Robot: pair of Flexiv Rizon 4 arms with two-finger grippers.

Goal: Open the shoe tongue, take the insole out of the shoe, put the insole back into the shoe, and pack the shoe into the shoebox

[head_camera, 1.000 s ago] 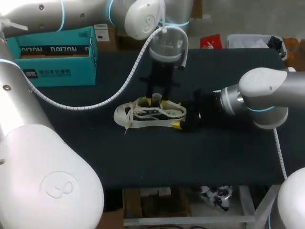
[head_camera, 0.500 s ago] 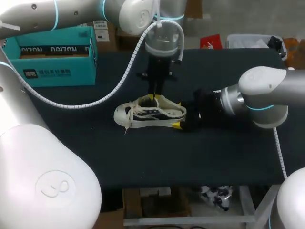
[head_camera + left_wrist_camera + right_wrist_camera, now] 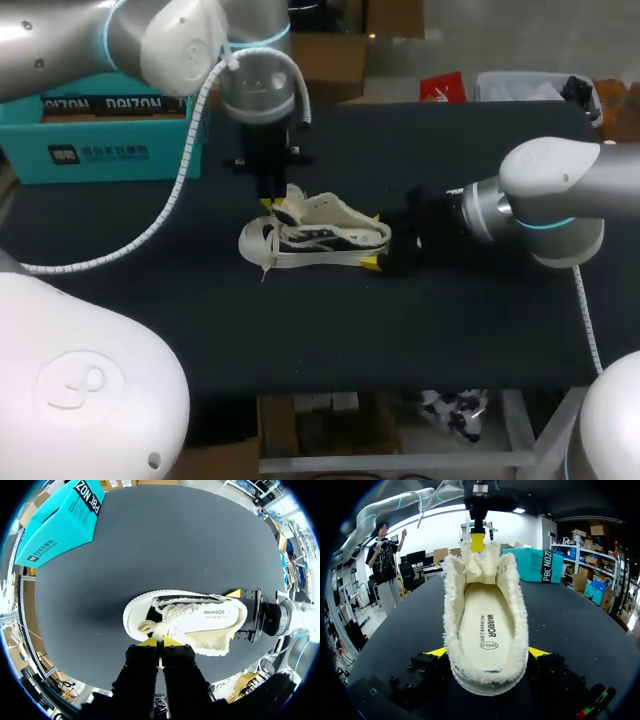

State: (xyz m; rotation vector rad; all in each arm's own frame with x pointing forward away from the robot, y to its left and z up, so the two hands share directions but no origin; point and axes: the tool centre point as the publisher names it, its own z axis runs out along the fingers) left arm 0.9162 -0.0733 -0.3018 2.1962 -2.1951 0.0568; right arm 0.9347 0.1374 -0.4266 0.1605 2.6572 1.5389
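Centre frame: clamped heel of cream fleece-edged sneaker [image 3: 320,238] in right gripper [image 3: 372,240], apparently to steady it, and pinched its pale tongue [image 3: 480,565] with left gripper [image 3: 272,205] to draw it open.

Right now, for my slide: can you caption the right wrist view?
Right gripper holds the shoe by its heel; left gripper holds the tongue up, baring the insole.

Head cam: fixed, high & behind robot, looks down on whole table [image 3: 450,320], shoe [image 3: 315,235] mid-view, farthest off. L wrist cam: directly over shoe, facing down, close. R wrist cam: low at shoe's heel, v. close, facing fwd along its opening toward toe. All 3 share shoe & table around it.
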